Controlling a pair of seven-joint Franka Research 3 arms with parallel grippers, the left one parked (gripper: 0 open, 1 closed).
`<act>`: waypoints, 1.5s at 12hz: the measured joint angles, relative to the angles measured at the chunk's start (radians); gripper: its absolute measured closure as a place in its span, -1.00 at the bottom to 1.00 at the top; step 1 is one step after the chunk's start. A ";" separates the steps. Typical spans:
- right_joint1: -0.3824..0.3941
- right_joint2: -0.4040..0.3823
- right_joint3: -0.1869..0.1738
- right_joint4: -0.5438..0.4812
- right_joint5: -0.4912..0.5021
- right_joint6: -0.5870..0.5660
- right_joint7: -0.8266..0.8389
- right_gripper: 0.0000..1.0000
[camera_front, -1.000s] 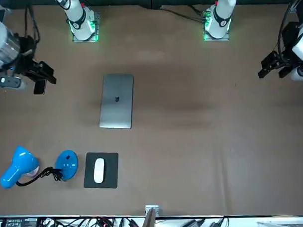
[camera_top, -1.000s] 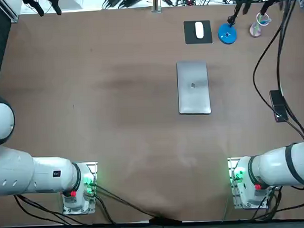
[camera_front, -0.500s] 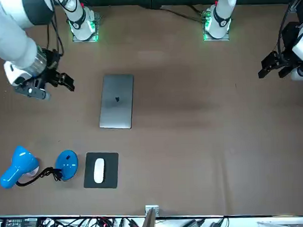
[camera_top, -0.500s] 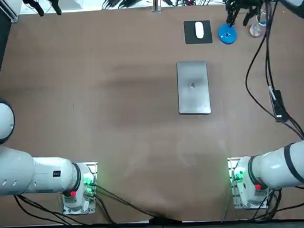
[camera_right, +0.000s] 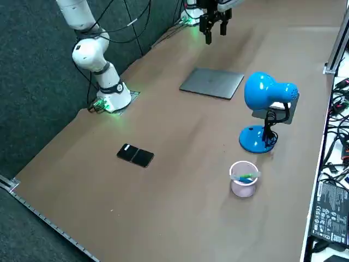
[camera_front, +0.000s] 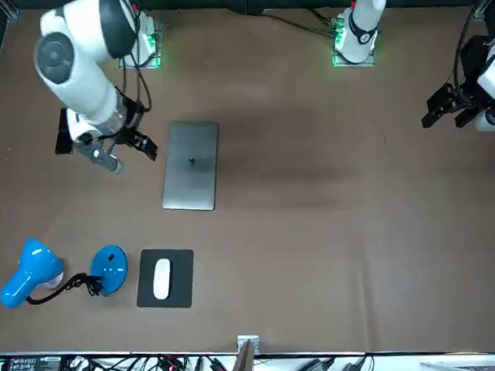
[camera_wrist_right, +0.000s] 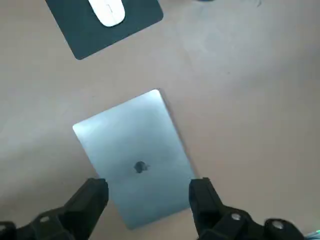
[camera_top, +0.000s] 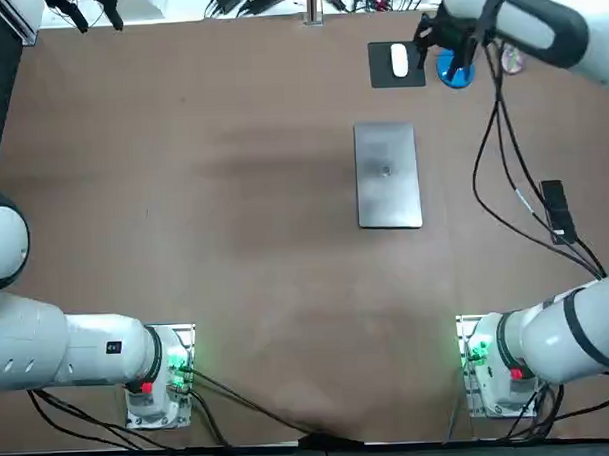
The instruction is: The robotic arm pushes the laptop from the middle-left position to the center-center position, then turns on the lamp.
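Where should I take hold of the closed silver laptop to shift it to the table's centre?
The closed silver laptop lies flat on the brown table, likely too thin to pinch. Better bring the open right gripper down against its long edge on the robot's right and push toward the left.

the right arm (camera_front: 72,61) is bent out to the side and curls down, and the right gripper (camera_front: 128,155) hangs in the air with its two fingers (camera_wrist_right: 92,200) wide apart.
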 joint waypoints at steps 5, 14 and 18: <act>0.098 0.096 0.000 -0.006 0.000 0.130 0.266 -1.00; 0.249 0.290 0.000 -0.009 0.001 0.363 0.822 -1.00; 0.285 0.358 0.000 -0.010 0.001 0.430 1.085 -1.00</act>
